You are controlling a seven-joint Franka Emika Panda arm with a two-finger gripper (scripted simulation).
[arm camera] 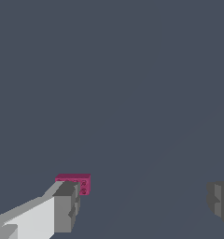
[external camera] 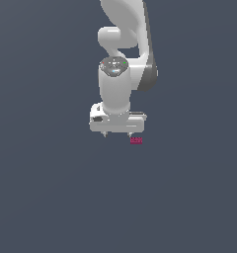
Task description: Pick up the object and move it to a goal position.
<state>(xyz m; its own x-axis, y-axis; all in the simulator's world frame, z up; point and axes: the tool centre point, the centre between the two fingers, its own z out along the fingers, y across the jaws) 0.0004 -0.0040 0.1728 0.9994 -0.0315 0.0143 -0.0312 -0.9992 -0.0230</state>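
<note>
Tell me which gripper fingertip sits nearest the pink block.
The fingertip with the pink block just beyond it; the other fingertip stands far off across the open gap.

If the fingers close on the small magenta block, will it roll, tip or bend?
The magenta block looks boxy and flat-sided, so it probably will not roll. It sits low, so tipping seems unlikely. It looks rigid, yet tiny beside the open gripper, so a nudge may slide it.

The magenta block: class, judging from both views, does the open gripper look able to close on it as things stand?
Probably not yet. The gripper is open, but the magenta block lies beside one finger, not between the two. Nothing else blocks it; a small sideways shift should bring it between them.
</note>
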